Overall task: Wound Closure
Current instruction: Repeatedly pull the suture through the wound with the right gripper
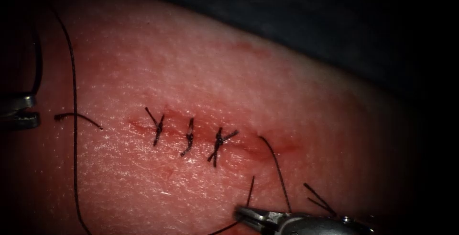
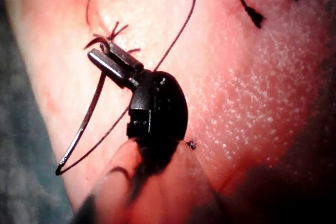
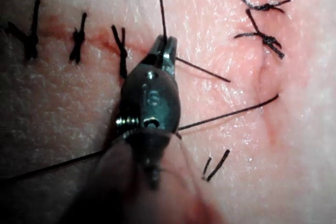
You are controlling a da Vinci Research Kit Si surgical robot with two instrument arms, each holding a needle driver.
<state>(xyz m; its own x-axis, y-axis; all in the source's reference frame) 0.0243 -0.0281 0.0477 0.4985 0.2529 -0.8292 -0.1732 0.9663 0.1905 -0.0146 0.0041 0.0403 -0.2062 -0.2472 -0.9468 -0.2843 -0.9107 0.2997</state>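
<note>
The tissue (image 1: 201, 72) has a cut (image 1: 277, 146) running left to right, with three knotted stitches (image 1: 190, 137) on its left and middle part. My left tool (image 1: 28, 110) sits at the far left, off the end of the cut, shut on the curved needle (image 2: 86, 119) close to one end of its curve. The needle (image 1: 37, 67) is free of the tissue. Thread (image 1: 74, 120) trails from its other end. My right tool (image 1: 241, 212) lies low, below the cut's right part, shut on the thread (image 3: 160, 3). A strand (image 1: 275, 168) leaves the tissue at the unstitched right part.
A loose cut piece of thread (image 1: 79, 117) lies left of the stitches, and short cut ends (image 1: 318, 199) lie by the right tool. Red fluid tints the tissue along the cut. Dark cloth (image 1: 334, 19) lies beyond the tissue's far edge.
</note>
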